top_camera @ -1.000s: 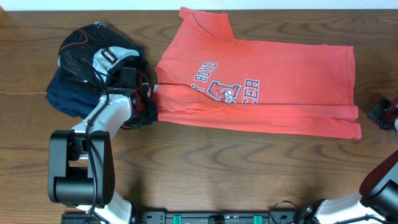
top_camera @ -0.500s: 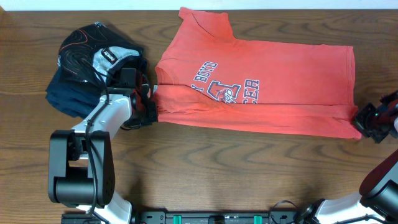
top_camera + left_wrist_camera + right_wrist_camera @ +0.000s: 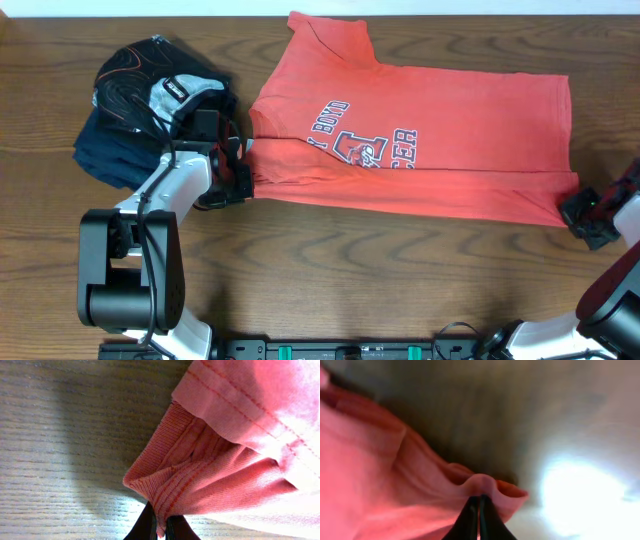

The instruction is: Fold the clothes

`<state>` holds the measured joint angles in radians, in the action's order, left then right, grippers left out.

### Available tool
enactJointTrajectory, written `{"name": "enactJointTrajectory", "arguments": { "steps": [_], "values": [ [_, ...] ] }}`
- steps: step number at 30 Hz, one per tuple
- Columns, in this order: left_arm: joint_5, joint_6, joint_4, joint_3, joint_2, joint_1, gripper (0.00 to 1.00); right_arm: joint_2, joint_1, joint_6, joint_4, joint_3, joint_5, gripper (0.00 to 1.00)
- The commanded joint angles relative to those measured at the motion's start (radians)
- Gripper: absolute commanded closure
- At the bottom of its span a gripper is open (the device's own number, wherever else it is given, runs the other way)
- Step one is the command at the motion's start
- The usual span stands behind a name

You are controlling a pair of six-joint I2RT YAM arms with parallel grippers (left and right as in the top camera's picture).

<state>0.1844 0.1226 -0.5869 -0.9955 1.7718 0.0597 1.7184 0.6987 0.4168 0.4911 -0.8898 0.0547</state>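
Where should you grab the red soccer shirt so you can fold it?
Pinch the T-shirt at both ends of its near edge: the ribbed collar from the left, the hem corner from the right. It lies flat and sideways, so only those thin edges give jaws something to bite. The left gripper and right gripper are shut there.

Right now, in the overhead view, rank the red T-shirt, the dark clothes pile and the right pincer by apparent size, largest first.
1. red T-shirt, by far the largest
2. dark clothes pile
3. right pincer, clearly the smallest
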Motion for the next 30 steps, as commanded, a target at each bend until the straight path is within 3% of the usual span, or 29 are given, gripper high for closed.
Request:
{"name": "enactJointTrajectory", "arguments": {
  "steps": [1, 9, 14, 18, 23, 27, 30],
  "values": [
    [-0.022, -0.019, -0.020, -0.017, -0.017, -0.011, 0.94, 0.015, 0.074, 0.043, 0.015, 0.021, -0.103, 0.97],
    [-0.043, -0.018, -0.052, -0.017, -0.046, -0.021, 0.94, -0.010, 0.126, -0.027, 0.091, -0.070, 0.148, 0.78],
    [-0.039, -0.018, -0.109, -0.017, -0.108, -0.021, 0.92, -0.034, 0.126, -0.033, 0.148, -0.132, 0.187, 0.75],
    [-0.038, -0.014, -0.166, -0.017, -0.180, -0.021, 0.57, -0.068, 0.125, -0.059, 0.169, -0.156, 0.304, 0.73],
    [-0.026, -0.013, -0.213, -0.017, -0.279, -0.021, 0.46, -0.090, 0.125, -0.110, 0.201, -0.156, 0.433, 0.68],
    [0.053, -0.014, -0.196, -0.017, -0.317, -0.019, 0.44, -0.090, 0.100, -0.172, 0.265, -0.153, 0.489, 0.71],
    [0.059, -0.017, -0.150, -0.013, -0.295, -0.003, 0.45, -0.089, 0.046, -0.158, 0.250, -0.124, 0.436, 0.89]
  ]
}}
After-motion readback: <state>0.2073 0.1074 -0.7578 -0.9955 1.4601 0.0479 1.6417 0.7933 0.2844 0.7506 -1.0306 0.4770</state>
